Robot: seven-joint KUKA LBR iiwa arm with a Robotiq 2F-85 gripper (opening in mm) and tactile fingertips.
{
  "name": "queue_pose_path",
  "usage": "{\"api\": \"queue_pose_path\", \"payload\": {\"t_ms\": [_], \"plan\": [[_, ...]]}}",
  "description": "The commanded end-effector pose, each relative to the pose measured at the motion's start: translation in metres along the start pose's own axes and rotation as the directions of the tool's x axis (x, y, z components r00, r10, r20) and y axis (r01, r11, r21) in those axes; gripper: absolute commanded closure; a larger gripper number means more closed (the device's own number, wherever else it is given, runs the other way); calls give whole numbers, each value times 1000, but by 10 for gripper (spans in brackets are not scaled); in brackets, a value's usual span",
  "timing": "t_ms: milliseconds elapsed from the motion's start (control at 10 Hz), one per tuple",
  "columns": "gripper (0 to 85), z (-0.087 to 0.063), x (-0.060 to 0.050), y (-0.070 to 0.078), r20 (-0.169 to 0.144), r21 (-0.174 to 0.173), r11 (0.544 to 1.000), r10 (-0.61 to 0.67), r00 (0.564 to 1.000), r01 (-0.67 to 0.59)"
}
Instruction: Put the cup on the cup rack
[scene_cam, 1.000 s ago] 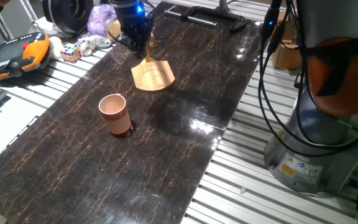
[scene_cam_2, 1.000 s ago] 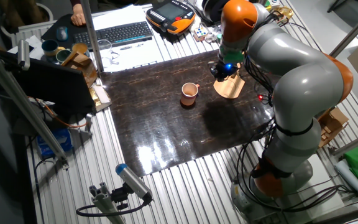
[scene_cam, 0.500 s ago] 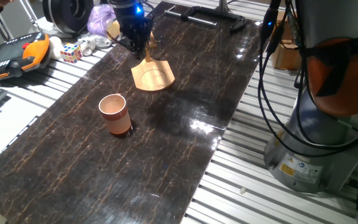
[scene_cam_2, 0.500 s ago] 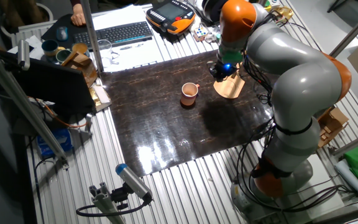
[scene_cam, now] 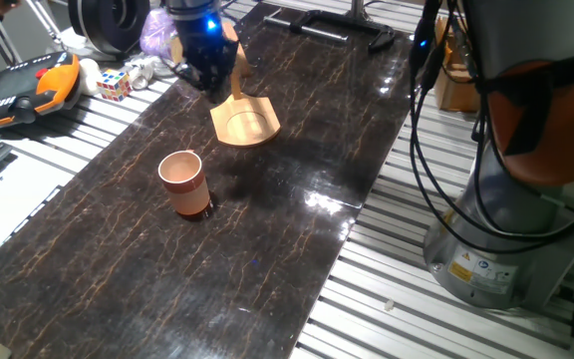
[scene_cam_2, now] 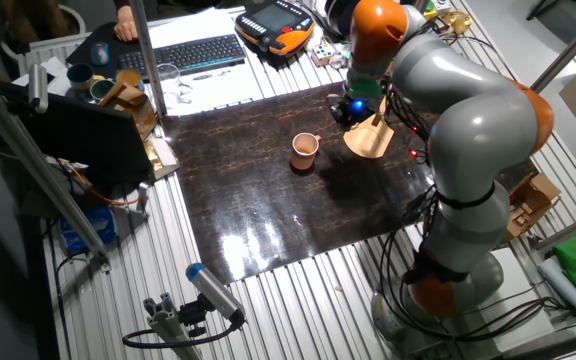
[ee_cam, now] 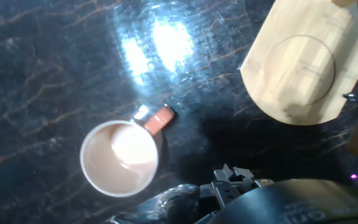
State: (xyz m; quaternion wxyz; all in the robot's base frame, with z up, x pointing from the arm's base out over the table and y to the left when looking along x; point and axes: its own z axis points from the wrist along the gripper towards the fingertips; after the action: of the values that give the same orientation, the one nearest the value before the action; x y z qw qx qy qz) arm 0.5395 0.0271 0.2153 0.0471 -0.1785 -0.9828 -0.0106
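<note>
Grey-and-orange arm (scene_cam_2: 468, 110) (black cables, blue light)

Overhead light throws white glare patches across the glossy dark marbled tabletop (scene_cam: 267, 219), brightest in the hand view, where the scene is soft and slightly blurred. The reddish-brown tapered cup (ee_cam: 120, 158) has a washed-out interior there. Both fixed views are evenly lit and sharp, with soft shadows.

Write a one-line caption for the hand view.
Looking down on the dark table: upright empty cup lower left, cup rack base upper right, apart.
</note>
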Motion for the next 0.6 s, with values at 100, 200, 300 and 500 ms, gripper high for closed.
{"api": "queue_pose_path", "payload": {"t_ms": [100, 200, 300, 500], "plan": [[843, 5, -3, 7, -10, -19, 999, 31, 999, -31], [843, 8, -3, 12, -10, -19, 999, 44, 999, -45], [843, 12, -3, 19, -11, -14, 997, 71, 997, -71], [843, 18, -4, 29, -19, -21, 993, 112, 993, -113]]}}
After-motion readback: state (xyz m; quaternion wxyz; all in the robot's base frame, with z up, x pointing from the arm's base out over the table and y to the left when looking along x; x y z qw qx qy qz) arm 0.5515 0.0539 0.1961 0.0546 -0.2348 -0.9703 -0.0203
